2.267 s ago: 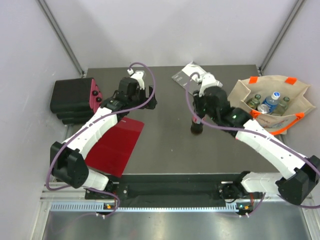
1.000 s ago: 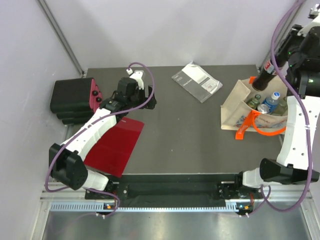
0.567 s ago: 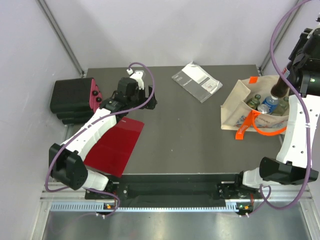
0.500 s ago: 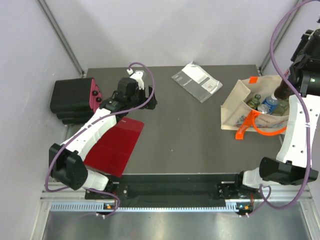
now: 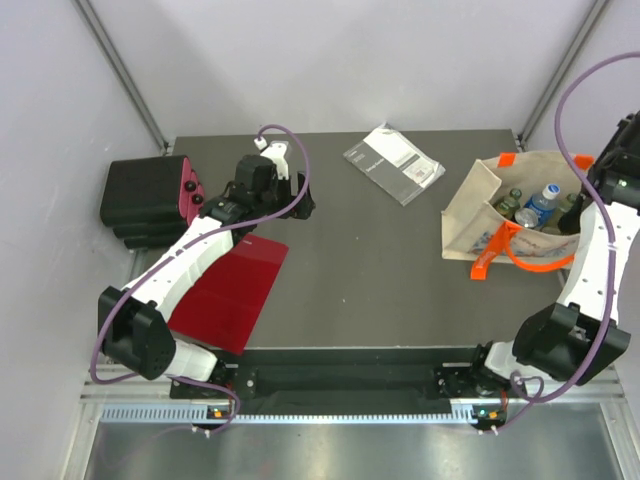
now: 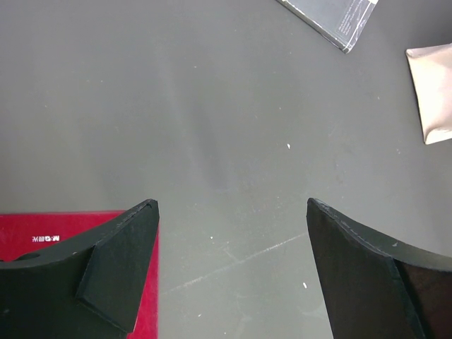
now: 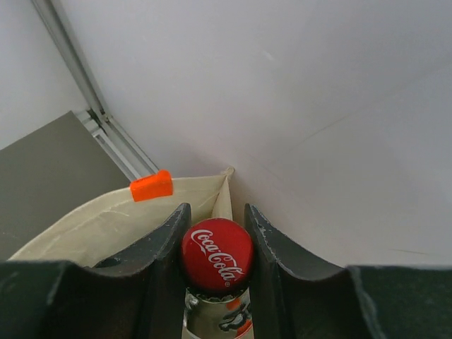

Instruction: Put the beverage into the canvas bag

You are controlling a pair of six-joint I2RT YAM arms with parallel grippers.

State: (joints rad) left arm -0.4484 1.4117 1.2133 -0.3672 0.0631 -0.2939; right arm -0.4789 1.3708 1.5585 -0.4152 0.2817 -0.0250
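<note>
Right hand (image 7: pixel 215 215) grips the beverage (image 7: pixel 217 256) by its red-capped neck at the canvas bag (image 5: pixel 468 212), body hidden.

We take this for a robotics lab, a closed test cell rather than a home or shop. A left arm (image 5: pixel 190 255) and a right arm (image 5: pixel 597 255), white and black with purple cables (image 5: pixel 300 175) looped along them, are bolted to a black rail (image 5: pixel 340 380) at the near edge of a dark counter (image 5: pixel 340 280). Bare pale walls (image 5: pixel 330 60) with metal corner posts (image 5: pixel 120 70) box it in. The few everyday things, a canvas bag (image 5: pixel 468 215) and a grey packet (image 5: pixel 393 163), sit on the counter.
</note>
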